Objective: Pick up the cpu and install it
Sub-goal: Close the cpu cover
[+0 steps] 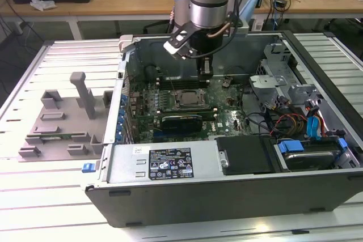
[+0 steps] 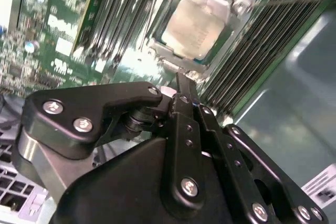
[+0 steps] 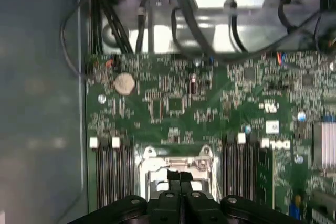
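**Q:** Where does the cpu lie?
**A:** The cpu (image 2: 197,24) sits flat inside the metal-framed socket (image 2: 231,9) on the motherboard (image 3: 173,103), within the open computer case (image 1: 227,196).

**Q:** How does the gripper stand?
**A:** The gripper (image 1: 206,73) hangs above the board, just beside the socket. Its fingers (image 3: 174,176) are pressed together and pinch nothing.

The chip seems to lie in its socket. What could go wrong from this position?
1. The cpu lies in the socket, but I cannot tell whether it sits flat. Pressing on a tilted chip might bend the contacts.
2. The shut gripper hangs low over the board, near black cables. A sideways move might snag them.
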